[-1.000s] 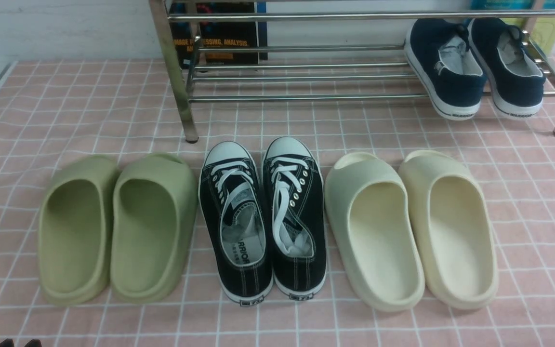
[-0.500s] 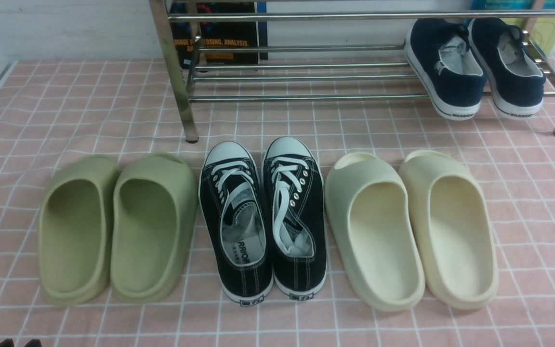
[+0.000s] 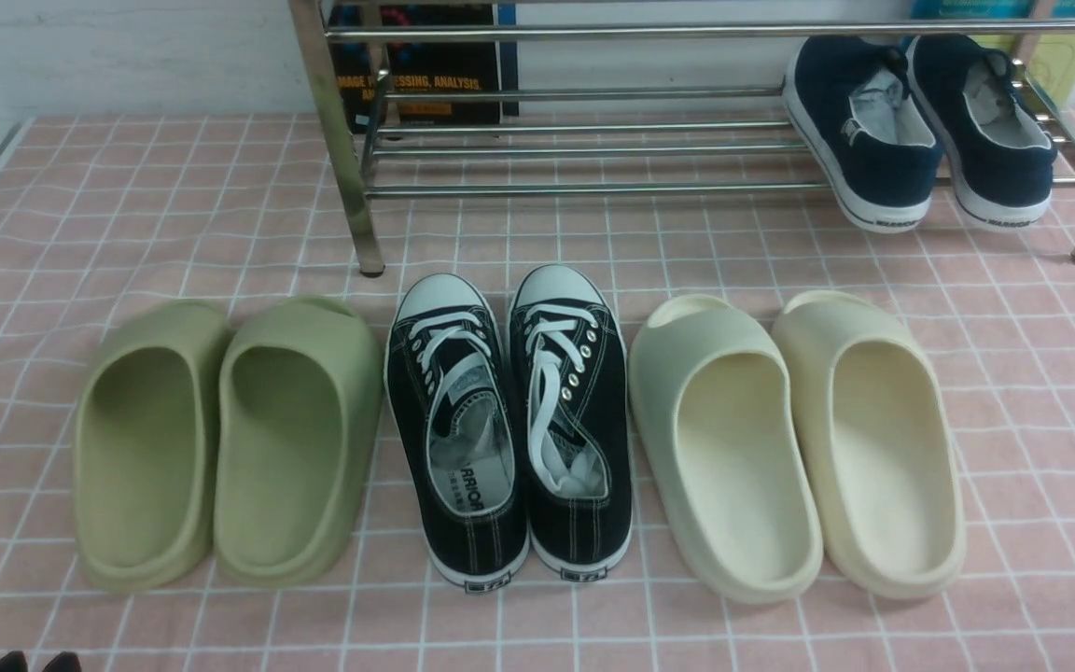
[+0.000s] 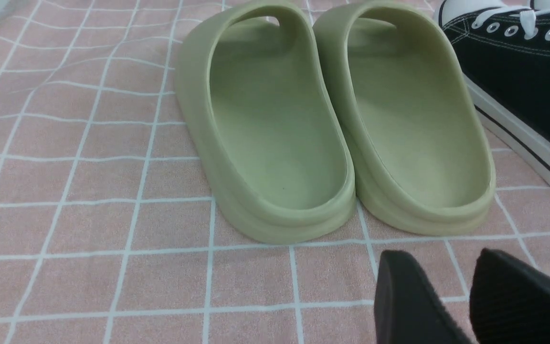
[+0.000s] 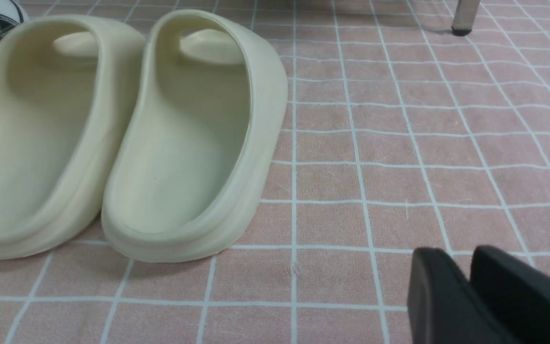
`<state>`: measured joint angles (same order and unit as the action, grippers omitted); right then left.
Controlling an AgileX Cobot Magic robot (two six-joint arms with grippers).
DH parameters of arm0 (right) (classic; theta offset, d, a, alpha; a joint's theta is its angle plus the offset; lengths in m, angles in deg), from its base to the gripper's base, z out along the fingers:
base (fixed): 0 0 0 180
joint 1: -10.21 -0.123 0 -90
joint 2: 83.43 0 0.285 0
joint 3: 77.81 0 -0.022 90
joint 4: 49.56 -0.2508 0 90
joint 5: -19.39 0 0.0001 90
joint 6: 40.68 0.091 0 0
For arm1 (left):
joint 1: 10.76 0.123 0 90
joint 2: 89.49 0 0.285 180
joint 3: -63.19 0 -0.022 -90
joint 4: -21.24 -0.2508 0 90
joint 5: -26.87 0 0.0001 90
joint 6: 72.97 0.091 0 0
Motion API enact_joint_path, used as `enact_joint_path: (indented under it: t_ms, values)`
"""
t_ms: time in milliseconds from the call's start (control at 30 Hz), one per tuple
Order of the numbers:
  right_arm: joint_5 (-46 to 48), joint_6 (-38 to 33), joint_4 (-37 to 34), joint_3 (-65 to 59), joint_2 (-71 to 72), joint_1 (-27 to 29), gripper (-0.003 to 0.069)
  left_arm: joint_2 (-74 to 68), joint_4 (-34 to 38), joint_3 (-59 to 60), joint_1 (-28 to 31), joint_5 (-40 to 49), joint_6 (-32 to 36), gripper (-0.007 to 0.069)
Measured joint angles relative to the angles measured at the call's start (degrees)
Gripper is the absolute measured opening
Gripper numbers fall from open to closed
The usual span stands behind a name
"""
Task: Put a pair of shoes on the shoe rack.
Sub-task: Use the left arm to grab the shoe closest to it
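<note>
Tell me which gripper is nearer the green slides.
Left. The left gripper sits just behind the green slides' heels; the right gripper is off by the cream slides, beyond the sneakers.

Black book [image 3: 435,56]: "…ESSING, ANALYSIS,". left sneaker [image 3: 456,429] insole: "ARRIOR".

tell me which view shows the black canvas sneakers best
The front view: both black canvas sneakers with white laces show whole, side by side. The left wrist view catches only one sneaker's side and eyelets; the right wrist view, just a toe-cap sliver.
</note>
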<state>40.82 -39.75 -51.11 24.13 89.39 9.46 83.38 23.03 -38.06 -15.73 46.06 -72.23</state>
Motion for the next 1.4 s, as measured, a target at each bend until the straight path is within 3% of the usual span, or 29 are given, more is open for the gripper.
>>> enact_joint_path:
  t_ms: [167, 367, 533, 633, 700, 767, 833, 867, 967, 1000, 1100, 1267, 1400]
  values:
    - [0.0, 0.0, -0.01, 0.0, 0.0, 0.0, 0.0124, 0.0, 0.0, 0.17, 0.0, -9.72, 0.0, 0.0239]
    - [0.0, -0.05, -0.01, 0.0, 0.0, 0.0, 0.0132, 0.0, -0.28, 0.17, 0.0, -34.67, 0.61, 0.0239]
    - [0.0, -0.05, -0.01, 0.0, 0.0, 0.0, 0.0136, 0.0, -0.28, 0.17, 0.0, -49.68, -1.35, 0.0239]
    - [0.0, -0.05, -0.01, 0.0, 0.0, 0.0, 0.0136, 0.0, -0.23, 0.17, 0.0, -60.71, -9.61, 0.0239]
    - [0.0, -0.05, -0.01, 0.0, 0.0, 0.0, 0.0136, 0.11, -0.29, -0.23, 0.0, -63.53, -16.44, 0.0239]
    - [0.0, -0.05, -0.01, 0.0, 0.0, 0.0, 0.0139, 0.11, -0.91, -2.24, 0.0, -60.8, -20.65, 0.0228]
    - [0.0, -0.05, -0.01, 0.0, 0.0, 0.0, 0.0141, 0.11, -2.52, -8.11, 0.0, -49.85, -23.21, 0.0187]
    - [0.0, -0.05, -0.01, 0.0, 0.0, 0.0, 0.0142, 0.11, -2.66, -8.76, 0.0, -48.58, -23.28, 0.0181]
    - [0.0, -0.05, -0.01, 0.0, 0.0, 0.0, 0.0146, -2.71, -4.21, -22.82, 0.0, -22.6, -20.48, 0.0045]
    - [0.0, -0.05, -0.01, 0.0, 0.0, 0.0, 0.0146, -3.13, -4.2, -23.54, 0.0, -21.43, -20.15, 0.0039]
    - [0.0, -0.05, -0.01, 0.0, 0.0, 0.0, 0.0153, -14.17, -5.61, -34.06, 0.0, -3.32, -16.05, 0.0002]
    - [0.0, -0.05, -0.01, 0.0, 0.0, 0.0, 0.0157, -30.72, -5.89, -38.49, 0.0, 6.93, -16.88, 0.0002]
    - [0.0, -0.05, -0.01, 0.0, 0.0, 0.0, 0.0161, -41.88, -0.74, -39.2, 0.0, 10.22, -16.94, 0.0002]
